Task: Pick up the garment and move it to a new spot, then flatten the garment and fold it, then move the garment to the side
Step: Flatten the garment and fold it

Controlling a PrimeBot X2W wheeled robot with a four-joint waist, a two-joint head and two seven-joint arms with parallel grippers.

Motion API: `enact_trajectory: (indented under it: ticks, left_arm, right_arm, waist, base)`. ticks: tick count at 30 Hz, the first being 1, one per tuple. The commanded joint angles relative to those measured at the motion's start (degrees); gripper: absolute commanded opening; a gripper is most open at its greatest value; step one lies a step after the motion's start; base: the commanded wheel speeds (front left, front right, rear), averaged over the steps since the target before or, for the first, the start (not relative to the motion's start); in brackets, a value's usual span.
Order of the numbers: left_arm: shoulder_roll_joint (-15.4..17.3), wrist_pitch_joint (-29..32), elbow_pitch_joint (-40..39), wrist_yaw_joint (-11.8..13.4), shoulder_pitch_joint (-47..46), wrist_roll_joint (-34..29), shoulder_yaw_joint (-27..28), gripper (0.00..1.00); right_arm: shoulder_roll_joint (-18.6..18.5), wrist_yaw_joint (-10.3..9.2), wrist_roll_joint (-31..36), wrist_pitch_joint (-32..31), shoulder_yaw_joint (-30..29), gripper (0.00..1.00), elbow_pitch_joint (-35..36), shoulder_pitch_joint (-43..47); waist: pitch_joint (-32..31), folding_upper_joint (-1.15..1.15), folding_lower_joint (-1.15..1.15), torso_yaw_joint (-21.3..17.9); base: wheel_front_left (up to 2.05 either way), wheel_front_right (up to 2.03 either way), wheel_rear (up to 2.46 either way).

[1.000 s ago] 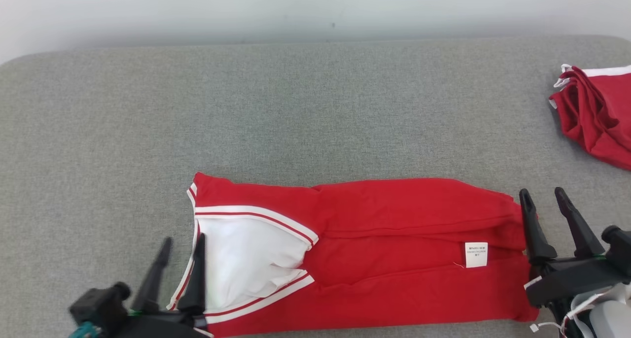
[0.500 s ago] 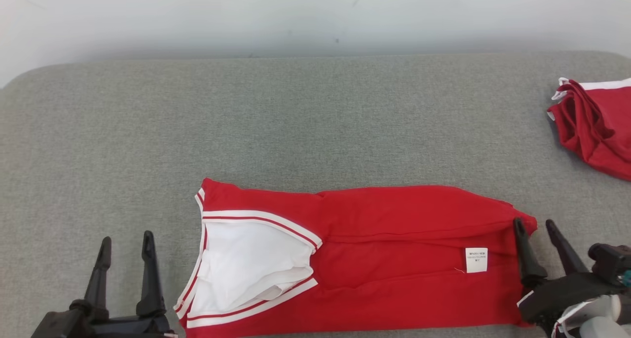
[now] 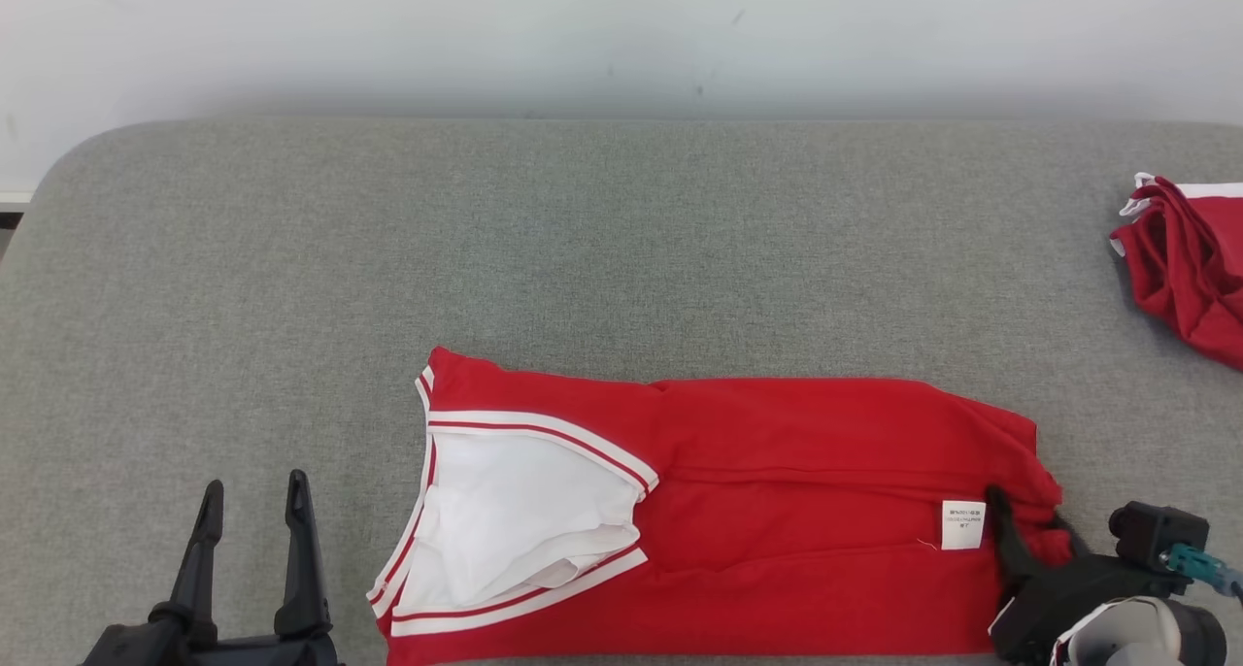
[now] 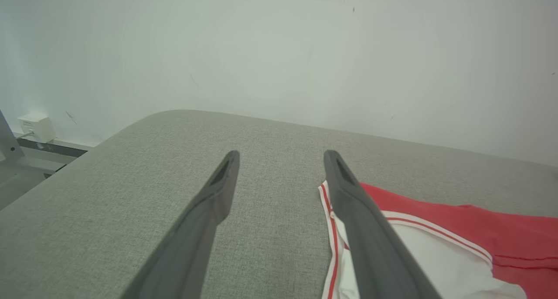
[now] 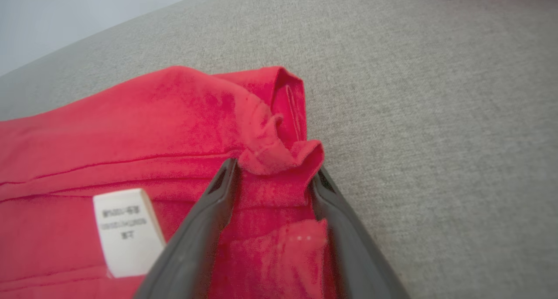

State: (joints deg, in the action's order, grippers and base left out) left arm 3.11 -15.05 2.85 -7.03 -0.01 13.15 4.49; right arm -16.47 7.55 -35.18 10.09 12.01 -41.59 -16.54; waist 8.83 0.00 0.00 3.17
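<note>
The garment (image 3: pixel 777 511), red with a white lining and white-and-red trim at the neck, lies as a long folded strip near the front of the grey table (image 3: pixel 583 239). A white label (image 3: pixel 962 524) sits near its right end. My right gripper (image 3: pixel 1027 520) is at that right end; in the right wrist view its fingers (image 5: pixel 209 220) stand apart, straddling a bunched fold of the garment (image 5: pixel 152 129), with my right gripper (image 5: pixel 274 168) low on the cloth. My left gripper (image 3: pixel 252 491) stands open over bare table, left of the neck end. The left wrist view has my left gripper (image 4: pixel 281 157) beside the garment's trim (image 4: pixel 479 229).
A second red garment (image 3: pixel 1190 278) lies crumpled at the table's right edge. The table's rounded left corner (image 3: pixel 58 171) meets a white wall behind. A small white box (image 4: pixel 37 125) sits on the wall low at the left, past the table edge.
The head view has shifted. My left gripper has drawn away leftward from the neck end. My right gripper has pushed onto the garment's right end, bunching cloth between its fingers, which have narrowed slightly.
</note>
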Motion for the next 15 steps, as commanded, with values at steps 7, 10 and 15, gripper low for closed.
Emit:
enact_trajectory:
  ticks: [7,10,15]
  left_arm:
    - [-0.23,-0.16,-0.62,-0.34,1.42,-2.07,0.36,1.0]
    - [-0.24,-0.16,-0.58,-0.38,1.46,-2.14,0.31,1.0]
    - [-0.24,-0.16,-0.3,-0.43,2.44,-1.99,0.48,1.0]
  right_arm:
    - [-0.47,-0.17,-2.31,1.33,1.79,0.0,-1.72,-0.62]
    - [-2.25,-0.17,-2.74,2.16,0.65,0.0,-2.08,-1.25]
    - [-6.92,-0.17,-3.18,2.71,-2.17,0.0,-3.78,-2.36]
  waist:
    - [-1.02,0.0,0.0,-1.09]
    - [-1.4,0.0,0.0,-1.33]
    - [-2.69,0.0,0.0,-1.86]
  base:
    - [0.0,0.0,0.0]
    - [0.0,0.0,0.0]
    - [0.0,0.0,0.0]
